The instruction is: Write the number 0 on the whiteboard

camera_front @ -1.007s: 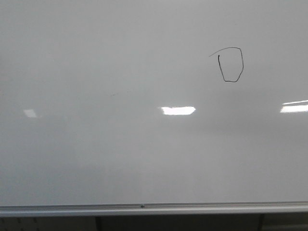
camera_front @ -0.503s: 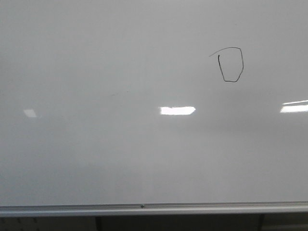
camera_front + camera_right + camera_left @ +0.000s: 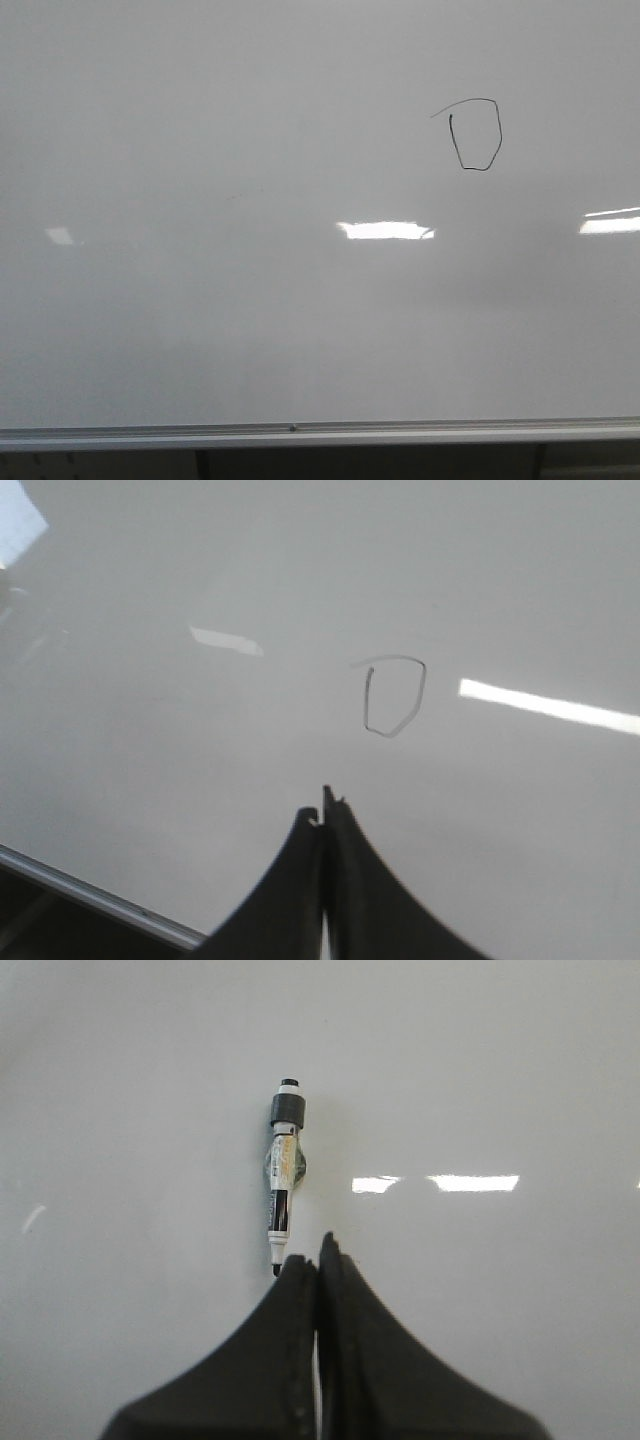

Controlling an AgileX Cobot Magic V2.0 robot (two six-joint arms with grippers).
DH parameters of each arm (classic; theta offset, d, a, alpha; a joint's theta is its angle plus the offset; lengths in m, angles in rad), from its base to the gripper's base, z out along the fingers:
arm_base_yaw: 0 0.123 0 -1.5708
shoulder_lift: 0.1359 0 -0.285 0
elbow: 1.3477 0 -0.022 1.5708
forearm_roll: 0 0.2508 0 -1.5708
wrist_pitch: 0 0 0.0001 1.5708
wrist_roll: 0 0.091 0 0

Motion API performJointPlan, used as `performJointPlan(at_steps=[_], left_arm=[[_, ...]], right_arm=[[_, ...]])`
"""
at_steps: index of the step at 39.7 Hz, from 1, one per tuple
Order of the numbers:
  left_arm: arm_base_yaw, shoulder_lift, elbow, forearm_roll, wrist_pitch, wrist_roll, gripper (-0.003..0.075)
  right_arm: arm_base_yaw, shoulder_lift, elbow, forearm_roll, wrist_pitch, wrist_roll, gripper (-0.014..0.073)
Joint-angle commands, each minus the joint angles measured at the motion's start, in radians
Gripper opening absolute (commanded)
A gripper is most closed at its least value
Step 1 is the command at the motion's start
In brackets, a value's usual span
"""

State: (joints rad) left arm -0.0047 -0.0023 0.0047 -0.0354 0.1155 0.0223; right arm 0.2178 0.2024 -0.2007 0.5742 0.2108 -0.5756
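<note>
1. Left tool (image 3: 315, 1252): clenched, black tapered fingers pressed flat together with nothing between them. Just beyond the tips, a marker (image 3: 283, 1175) held upright on the glossy whiteboard by a round mount. It is slim and cylindrical, with a grey collar at the far end and a dark nib towards the fingers. Cannot tell whether the nib touches the left finger.

2. Whiteboard (image 3: 250, 320): smooth, shiny, white-grey, bounded along its lower edge by a silver metal rail (image 3: 320, 433). Blank across the left and middle except for a faint smudge.

3. Centre: bright rectangular reflection (image 3: 385, 230), now stretched longer to the right than half a second ago. Whole front view also nudged a shade leftward. Suggests a small movement of the rig rather than new ink.

4. Towards the board's upper right corner: the number 0 (image 3: 476, 135), a thin black loop, angular and closer to a D, with a fine curved tail off its top left. Outline unchanged over the last second. Writing judged complete.

5. Right tool (image 3: 322, 805): shut tight on nothing, hanging off the board with the number 0 (image 3: 395, 695) beyond its tips.
</note>
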Motion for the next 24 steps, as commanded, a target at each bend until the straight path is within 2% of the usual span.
performJointPlan(at_steps=[1,5,9,18,24], left_arm=[[-0.003,-0.021,0.024,-0.009,-0.088,-0.008,-0.0020],[-0.003,-0.021,0.024,-0.009,-0.088,-0.008,-0.0020],[-0.003,-0.021,0.024,-0.009,-0.088,-0.008,-0.0020],[-0.003,-0.021,0.024,-0.009,-0.088,-0.008,-0.0020],[-0.003,-0.019,0.024,-0.009,-0.090,-0.008,-0.0020]], right_arm=[[-0.055,-0.037,0.024,-0.194,-0.084,0.204,-0.0069],[-0.113,-0.083,0.072,-0.364,-0.095,0.407,-0.0069],[-0.147,-0.126,0.117,-0.424,-0.094,0.510,-0.0069],[-0.150,-0.230,0.231,-0.436,-0.097,0.522,-0.0069],[-0.150,-0.230,0.231,-0.481,-0.058,0.522,-0.0069]])
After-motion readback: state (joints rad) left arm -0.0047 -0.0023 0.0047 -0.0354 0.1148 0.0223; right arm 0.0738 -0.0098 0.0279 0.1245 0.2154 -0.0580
